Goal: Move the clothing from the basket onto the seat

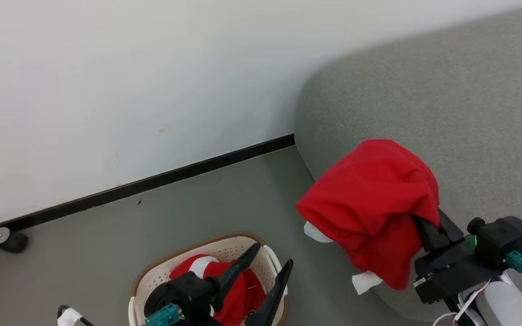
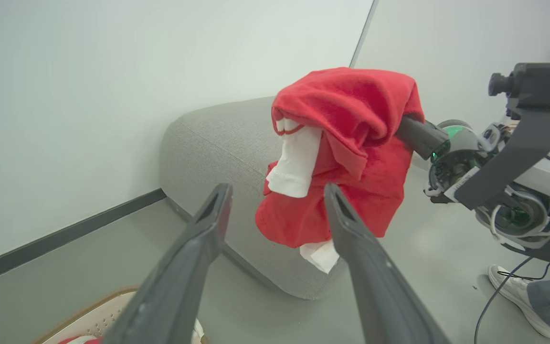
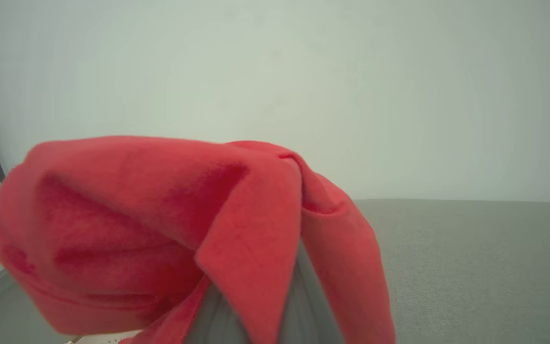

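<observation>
One red garment (image 1: 369, 199): draped over the right pincer (image 1: 433, 228), hanging at the sofa's (image 1: 447, 99) rounded corner.
Right pincer: clamped on that garment.
Left pincer (image 1: 273, 255): fingers apart, over the basket (image 1: 218, 248).
Basket: on the floor, more red clothing (image 1: 238, 294) inside.

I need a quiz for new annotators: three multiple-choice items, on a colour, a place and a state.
1. The basket's rim is: A) brown B) blue C) black
2. The red garment in the right gripper is: A) in the basket B) in the air by the sofa's corner C) folded on a shelf
3. The left gripper is: A) shut on cloth B) shut on a handle C) open, holding nothing
Answers: 1 A, a brown band tops its wall; 2 B, it hangs beside the grey corner; 3 C, its fingers stand apart.
</observation>
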